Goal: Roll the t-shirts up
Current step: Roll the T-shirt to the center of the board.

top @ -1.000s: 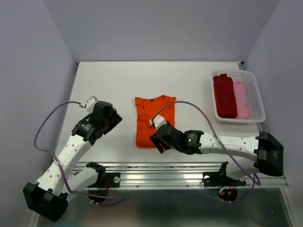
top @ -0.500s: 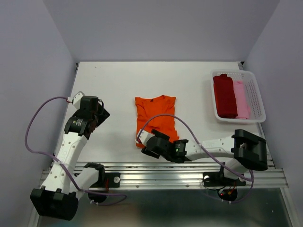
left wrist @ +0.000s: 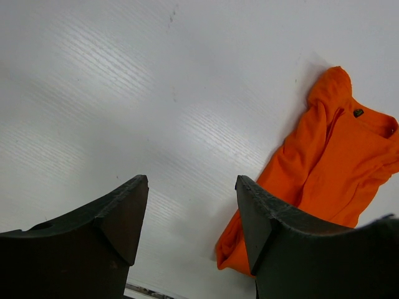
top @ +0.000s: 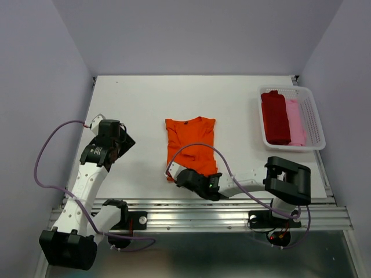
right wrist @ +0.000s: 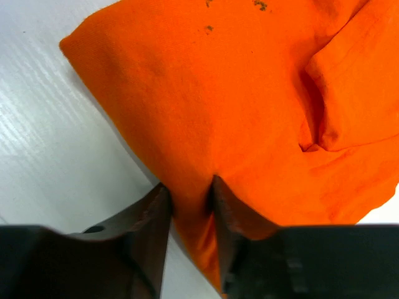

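Note:
The orange t-shirt (top: 190, 146) lies folded lengthwise in the middle of the table, collar away from me. It also shows in the left wrist view (left wrist: 324, 174) and fills the right wrist view (right wrist: 249, 99). My right gripper (top: 177, 175) is at the shirt's near hem and is shut on a pinch of the orange cloth (right wrist: 190, 193). My left gripper (top: 123, 143) is open and empty over bare table, well left of the shirt (left wrist: 190, 187). A dark red t-shirt (top: 275, 116) and a pale pink t-shirt (top: 295, 120) lie rolled in the basket.
A white lattice basket (top: 316, 119) stands at the right edge of the table (top: 145, 98). A metal rail (top: 197, 208) runs along the near edge. Purple cables loop from both arms, the right one arching over the shirt's near half.
My right gripper has come down to the shirt's near hem, and now pinches the cloth. My left arm swung left and back, then held still.

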Motion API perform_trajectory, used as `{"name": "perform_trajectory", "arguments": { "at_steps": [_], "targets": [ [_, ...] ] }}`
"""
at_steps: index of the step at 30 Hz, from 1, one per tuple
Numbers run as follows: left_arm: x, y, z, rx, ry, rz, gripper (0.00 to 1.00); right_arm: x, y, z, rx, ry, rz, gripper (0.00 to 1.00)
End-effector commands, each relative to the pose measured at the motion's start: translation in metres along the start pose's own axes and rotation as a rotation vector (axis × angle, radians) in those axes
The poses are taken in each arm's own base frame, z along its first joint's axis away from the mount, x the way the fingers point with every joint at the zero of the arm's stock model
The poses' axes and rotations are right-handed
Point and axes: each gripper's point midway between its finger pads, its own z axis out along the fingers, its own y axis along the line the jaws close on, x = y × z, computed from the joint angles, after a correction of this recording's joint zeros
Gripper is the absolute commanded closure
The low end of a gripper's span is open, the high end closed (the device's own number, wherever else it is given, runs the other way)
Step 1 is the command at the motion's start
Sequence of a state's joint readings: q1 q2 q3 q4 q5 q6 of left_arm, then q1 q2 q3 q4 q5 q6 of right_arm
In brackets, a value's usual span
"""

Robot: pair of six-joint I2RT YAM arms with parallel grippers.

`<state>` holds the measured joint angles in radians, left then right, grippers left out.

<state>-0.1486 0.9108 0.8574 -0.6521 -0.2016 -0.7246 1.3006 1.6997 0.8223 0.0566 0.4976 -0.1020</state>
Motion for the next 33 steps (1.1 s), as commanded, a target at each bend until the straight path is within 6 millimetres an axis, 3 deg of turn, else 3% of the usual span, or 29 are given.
{"name": "perform_trajectory", "arguments": {
  "at_steps": [1, 3, 6, 11, 16, 22, 28, 33],
  "targets": [
    [-0.005, -0.002, -0.001, 0.024, -0.026, 0.007, 0.31, 0.001, 0.005, 0.009, -0.028, 0.006, 0.053, 0.71],
    [-0.006, -0.002, -0.002, 0.025, -0.029, 0.006, 0.31, -0.003, 0.005, 0.008, -0.034, 0.003, 0.064, 0.86],
    [-0.005, -0.001, -0.001, 0.028, -0.028, 0.007, 0.31, -0.006, 0.0, 0.009, -0.037, 0.0, 0.108, 0.99],
    [-0.004, 0.0, 0.001, 0.028, -0.026, 0.008, 0.31, -0.015, -0.009, 0.009, -0.109, 0.009, 0.262, 0.99],
    [-0.005, -0.001, 0.002, 0.035, -0.029, 0.005, 0.31, -0.022, -0.002, 0.012, -0.216, 0.069, 0.436, 0.99],
    [-0.014, -0.003, -0.001, 0.038, -0.048, 0.008, 0.31, -0.055, 0.032, 0.009, -0.443, 0.089, 0.589, 0.99],
    [-0.02, -0.001, -0.004, 0.031, -0.062, 0.013, 0.31, -0.086, 0.038, 0.003, -0.577, 0.087, 0.722, 0.99],
    [-0.023, 0.001, -0.004, 0.026, -0.07, 0.01, 0.31, -0.107, 0.029, 0.005, -0.675, 0.1, 0.841, 0.99]
  ]
}}
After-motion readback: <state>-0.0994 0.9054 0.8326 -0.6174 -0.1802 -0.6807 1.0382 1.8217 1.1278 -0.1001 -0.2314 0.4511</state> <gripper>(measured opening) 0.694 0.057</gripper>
